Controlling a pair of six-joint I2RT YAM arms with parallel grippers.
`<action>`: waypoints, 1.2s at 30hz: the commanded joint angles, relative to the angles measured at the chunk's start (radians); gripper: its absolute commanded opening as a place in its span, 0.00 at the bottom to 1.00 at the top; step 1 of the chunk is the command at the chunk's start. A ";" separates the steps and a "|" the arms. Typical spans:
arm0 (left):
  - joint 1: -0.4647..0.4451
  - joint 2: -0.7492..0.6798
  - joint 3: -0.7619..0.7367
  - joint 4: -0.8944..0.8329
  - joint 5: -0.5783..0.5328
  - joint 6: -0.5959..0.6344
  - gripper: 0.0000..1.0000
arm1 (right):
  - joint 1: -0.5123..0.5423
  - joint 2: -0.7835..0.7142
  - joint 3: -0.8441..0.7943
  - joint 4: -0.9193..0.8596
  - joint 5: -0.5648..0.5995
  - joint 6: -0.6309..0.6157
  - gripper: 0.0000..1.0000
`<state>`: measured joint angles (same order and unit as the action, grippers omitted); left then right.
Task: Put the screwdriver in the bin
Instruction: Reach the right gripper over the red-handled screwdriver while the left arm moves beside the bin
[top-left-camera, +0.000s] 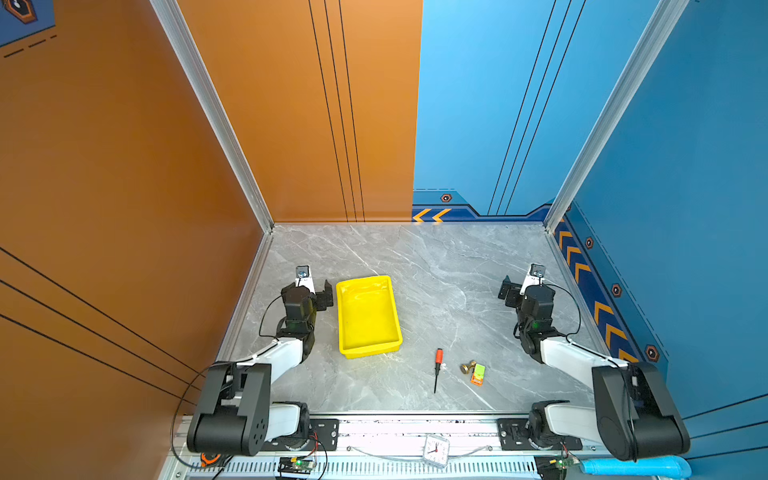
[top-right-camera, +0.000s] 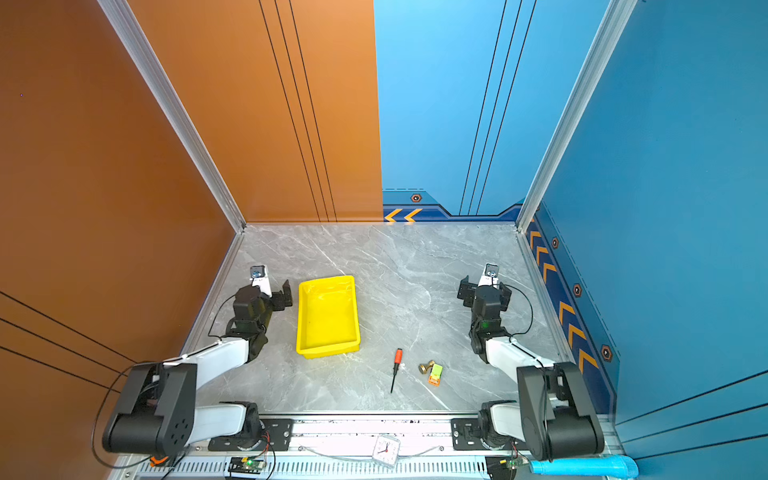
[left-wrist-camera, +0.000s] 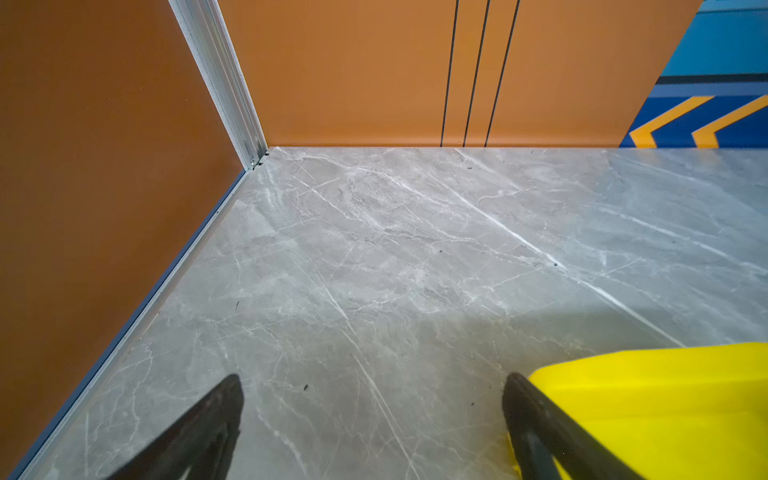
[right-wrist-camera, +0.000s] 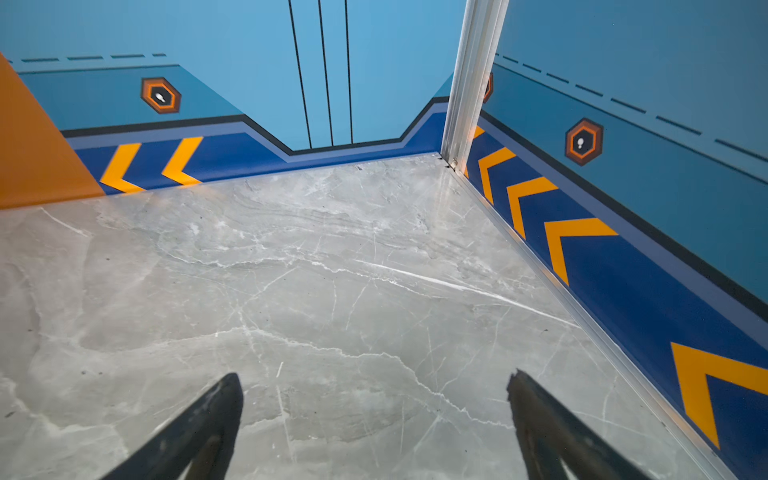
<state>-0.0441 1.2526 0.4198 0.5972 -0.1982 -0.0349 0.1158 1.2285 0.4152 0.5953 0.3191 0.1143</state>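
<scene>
**Inspector:** Worktop (top-left-camera: 436, 257) first. Condition?

**Assistant:** Grey marble pattern, walled on three sides. The left arm (top-left-camera: 284, 353) and right arm (top-left-camera: 567, 359) are each folded at their own side. I judge that a parked stance, leaving the middle free.

**Inspector:** The bin (top-left-camera: 368, 316)?

**Assistant:** Yellow, open side up, nothing in it. It sits left of centre with its long side running near to far. Set so, it can take a drop from above.

**Inspector:** Claws?

**Assistant:** Left claw (left-wrist-camera: 374, 384): fingers spread, nothing between them. One finger is just beside the bin's far left corner; contact cannot be determined. Right claw (right-wrist-camera: 374, 380): likewise spread and empty, over bare worktop at the far right, well apart from every item.

**Inspector:** Locate the screwdriver (top-left-camera: 437, 372).

**Assistant:** Flat on the worktop, outside the bin, just near and right of its near right corner, not touching. The long axis runs almost near to far. The orange handle is at the far end, and the dark tip points at the near edge, leaning slightly left.

**Inspector:** Assessment?

**Assistant:** Not yet picked up. It lies on the right arm's side, so that arm seems the likelier to fetch it.

**Inspector:** Anything smaller?

**Assistant:** A brass piece (top-left-camera: 468, 367) just beside an orange-and-green box (top-left-camera: 478, 374), right of the screwdriver and apart from it.
</scene>
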 joint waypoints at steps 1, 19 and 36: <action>0.000 -0.069 0.042 -0.240 0.039 -0.068 0.98 | 0.039 -0.109 0.077 -0.259 0.033 0.093 1.00; -0.140 -0.198 0.315 -1.000 0.260 -0.342 0.98 | 0.340 -0.210 0.482 -1.284 -0.098 0.609 1.00; -0.244 -0.310 0.368 -1.289 0.332 -0.348 0.98 | 0.778 0.200 0.551 -1.241 -0.157 0.810 0.88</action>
<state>-0.2790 0.9596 0.7841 -0.6342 0.1097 -0.3683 0.8745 1.3808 0.9440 -0.6735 0.1776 0.8989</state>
